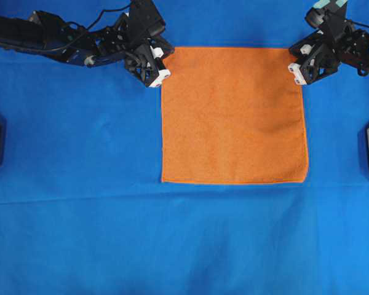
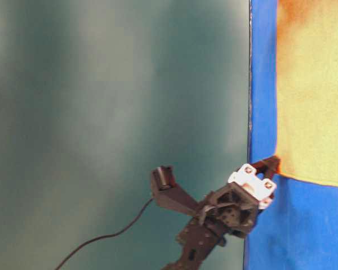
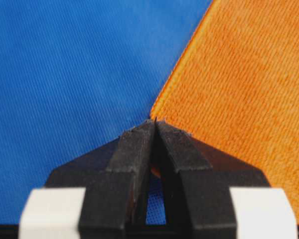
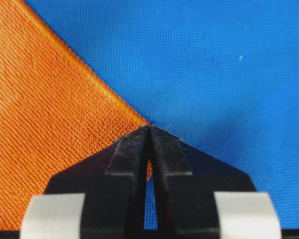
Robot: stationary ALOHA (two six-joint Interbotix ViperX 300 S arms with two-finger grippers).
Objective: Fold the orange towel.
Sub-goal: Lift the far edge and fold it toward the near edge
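The orange towel (image 1: 234, 115) lies flat and square on the blue-covered table (image 1: 80, 233). The left gripper (image 1: 158, 78) pinches its far left corner, the right gripper (image 1: 296, 74) its far right corner, jaws pressed together. Bare blue cloth surrounds every edge.

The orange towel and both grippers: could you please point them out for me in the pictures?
towel (image 1: 234, 117): overhead view, middle of the flat cloth.
left gripper (image 3: 154, 123): left wrist view, shut fingertips at the towel's corner.
right gripper (image 4: 149, 127): right wrist view, shut fingertips at the towel's other far corner.
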